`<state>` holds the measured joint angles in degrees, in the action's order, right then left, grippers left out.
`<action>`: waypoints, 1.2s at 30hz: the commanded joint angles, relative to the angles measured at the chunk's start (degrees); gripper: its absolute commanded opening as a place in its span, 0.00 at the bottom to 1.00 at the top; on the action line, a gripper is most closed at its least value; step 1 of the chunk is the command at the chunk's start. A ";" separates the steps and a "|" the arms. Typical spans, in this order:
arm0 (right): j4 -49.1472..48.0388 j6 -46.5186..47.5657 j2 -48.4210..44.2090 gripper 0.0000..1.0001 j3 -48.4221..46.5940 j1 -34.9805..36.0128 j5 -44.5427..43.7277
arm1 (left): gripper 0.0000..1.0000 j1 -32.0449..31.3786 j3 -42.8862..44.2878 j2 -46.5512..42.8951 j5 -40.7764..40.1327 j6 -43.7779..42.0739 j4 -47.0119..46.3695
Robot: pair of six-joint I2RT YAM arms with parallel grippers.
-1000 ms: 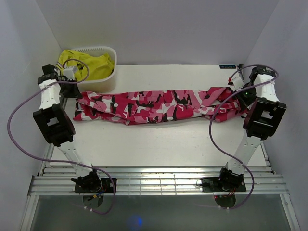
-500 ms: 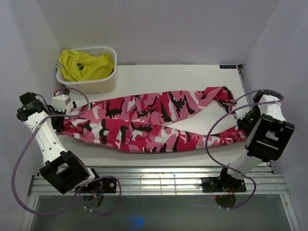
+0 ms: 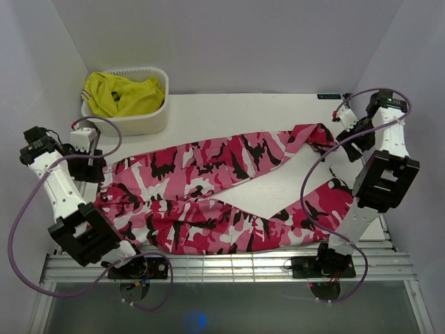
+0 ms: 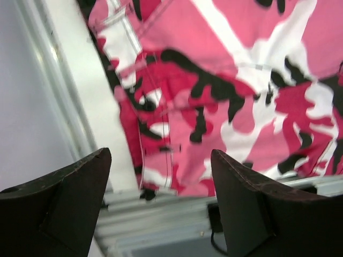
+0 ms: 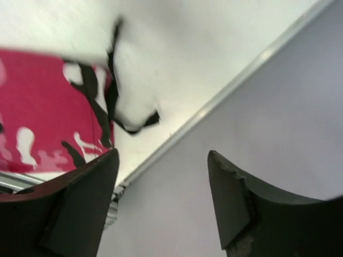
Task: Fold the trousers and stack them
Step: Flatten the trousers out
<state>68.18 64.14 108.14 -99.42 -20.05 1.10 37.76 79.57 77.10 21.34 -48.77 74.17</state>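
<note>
Our left claw gapes empty above the waist end; our right claw gapes empty near the far leg's end. The trousers lie flat on the worktop, legs splayed in a V, presumably spread so we can fold one leg onto the other.

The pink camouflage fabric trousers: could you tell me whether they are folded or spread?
Spread out: the pink camouflage fabric trousers lie on the white table, legs splayed apart rightward.
</note>
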 commanded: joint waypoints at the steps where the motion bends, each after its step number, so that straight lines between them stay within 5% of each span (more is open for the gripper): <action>1: 0.39 -9.19 3.04 0.71 -4.81 7.10 10.32 | 0.84 -0.84 1.29 7.96 10.47 10.00 -6.22; 10: -13.86 -20.19 12.88 0.65 -7.46 19.96 4.62 | 0.50 -11.38 -8.46 18.07 3.63 22.92 -26.44; 21: -25.82 -10.01 8.58 0.95 -6.56 16.72 -3.82 | 0.44 -11.22 -11.20 32.22 -5.96 24.43 -31.90; 34: -20.99 -7.71 21.85 0.99 -14.58 13.90 5.22 | 0.39 -9.28 2.60 40.23 -7.19 22.32 -28.12; 35: -20.20 -7.10 22.90 0.86 -14.84 13.90 6.01 | 0.39 -9.28 3.13 40.23 -7.02 22.41 -27.94; 36: -19.41 -6.92 23.08 0.53 -14.93 13.90 6.54 | 0.39 -9.28 3.31 39.97 -6.84 22.49 -27.85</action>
<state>45.47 56.64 129.99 -112.77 -6.37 3.09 27.70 82.13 115.15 18.63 -24.18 50.94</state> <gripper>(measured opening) 0.794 0.385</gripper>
